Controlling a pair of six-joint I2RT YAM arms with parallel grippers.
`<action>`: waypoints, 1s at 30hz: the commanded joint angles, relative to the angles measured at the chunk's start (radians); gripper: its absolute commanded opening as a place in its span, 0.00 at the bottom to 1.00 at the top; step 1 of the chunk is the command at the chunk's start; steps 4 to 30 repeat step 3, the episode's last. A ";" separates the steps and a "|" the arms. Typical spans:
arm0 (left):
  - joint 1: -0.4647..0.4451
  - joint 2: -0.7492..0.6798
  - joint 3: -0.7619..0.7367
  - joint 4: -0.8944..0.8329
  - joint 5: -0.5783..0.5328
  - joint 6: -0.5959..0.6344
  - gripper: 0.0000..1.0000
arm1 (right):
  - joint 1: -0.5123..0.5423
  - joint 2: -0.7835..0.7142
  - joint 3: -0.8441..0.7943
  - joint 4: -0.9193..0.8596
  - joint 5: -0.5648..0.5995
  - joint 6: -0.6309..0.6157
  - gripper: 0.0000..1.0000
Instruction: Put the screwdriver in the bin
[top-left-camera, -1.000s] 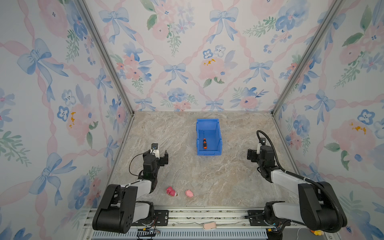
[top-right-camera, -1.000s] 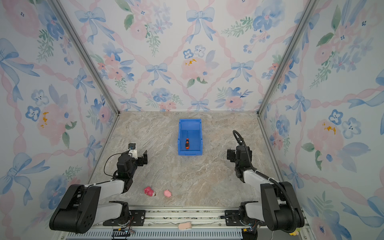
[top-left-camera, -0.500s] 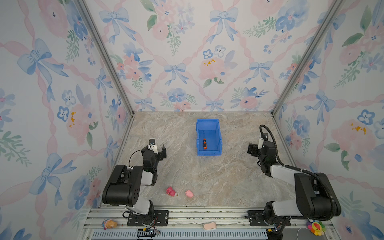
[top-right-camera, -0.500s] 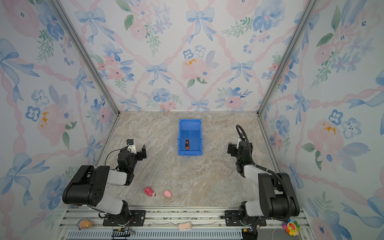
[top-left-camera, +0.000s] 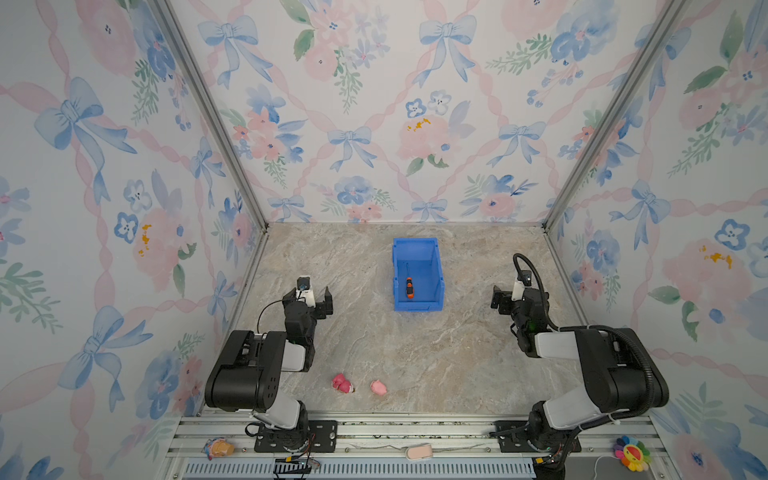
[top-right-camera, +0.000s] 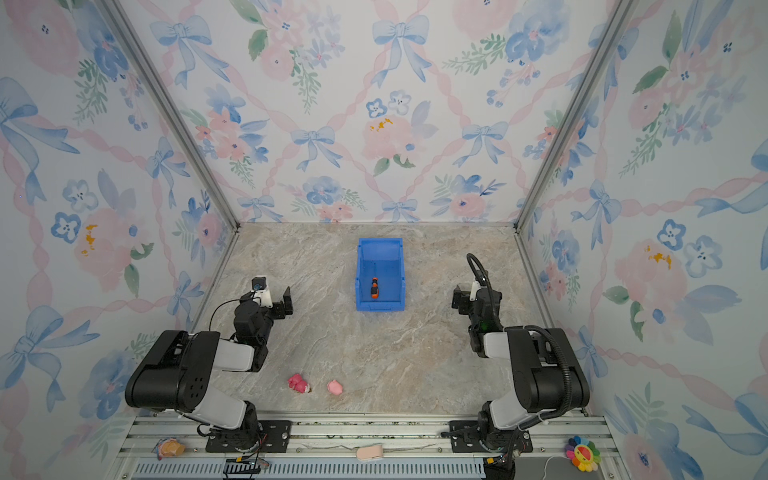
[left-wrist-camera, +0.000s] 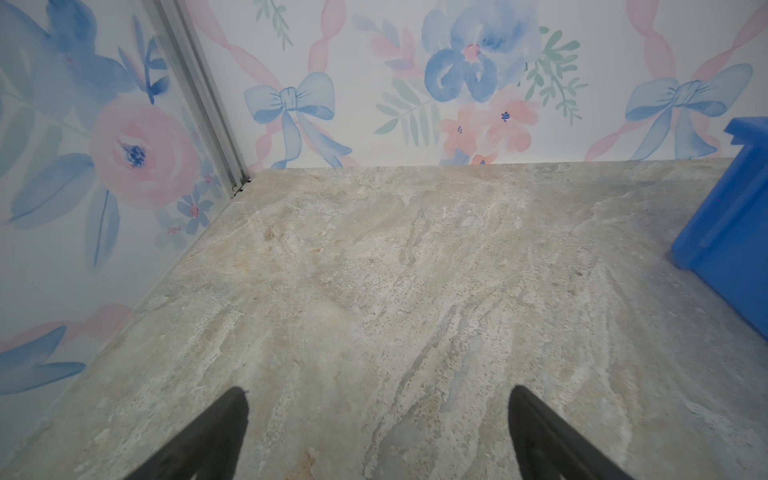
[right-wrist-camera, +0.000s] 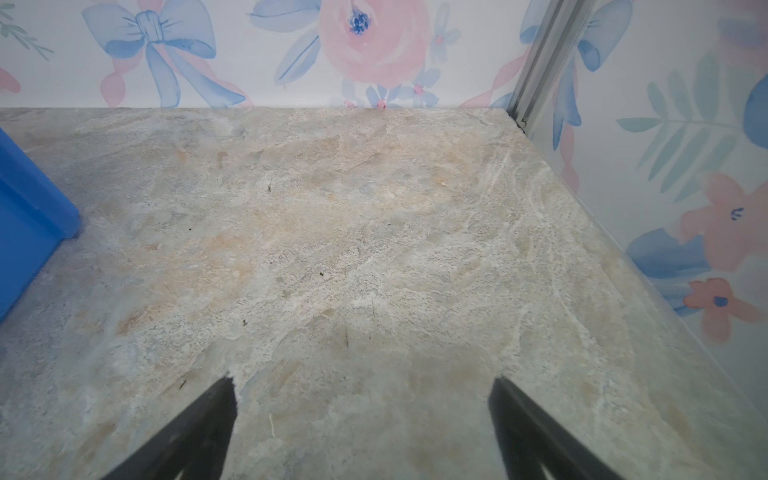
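Blue bin (top-left-camera: 417, 307) — screwdriver (top-left-camera: 409, 288) inside, marble (top-left-camera: 415, 349) all around

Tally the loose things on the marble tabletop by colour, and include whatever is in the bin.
Blue: 1, the bin
Orange and black: 1, the screwdriver, lying inside the bin
Pink: 2, the darker toy and the paler toy
Total: 4

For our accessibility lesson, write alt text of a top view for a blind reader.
A small orange-and-black screwdriver lies inside a blue plastic rectangular bin on a stone-patterned table. The left gripper and right gripper, both open and empty, flank it at a distance.
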 joint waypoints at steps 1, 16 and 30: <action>0.005 0.016 -0.005 0.025 0.028 -0.010 0.98 | 0.008 0.004 -0.008 0.048 -0.005 -0.012 0.97; 0.000 0.011 -0.009 0.026 0.023 -0.008 0.98 | 0.009 0.003 -0.009 0.049 -0.006 -0.012 0.97; 0.000 0.011 -0.009 0.026 0.023 -0.008 0.98 | 0.009 0.003 -0.009 0.049 -0.006 -0.012 0.97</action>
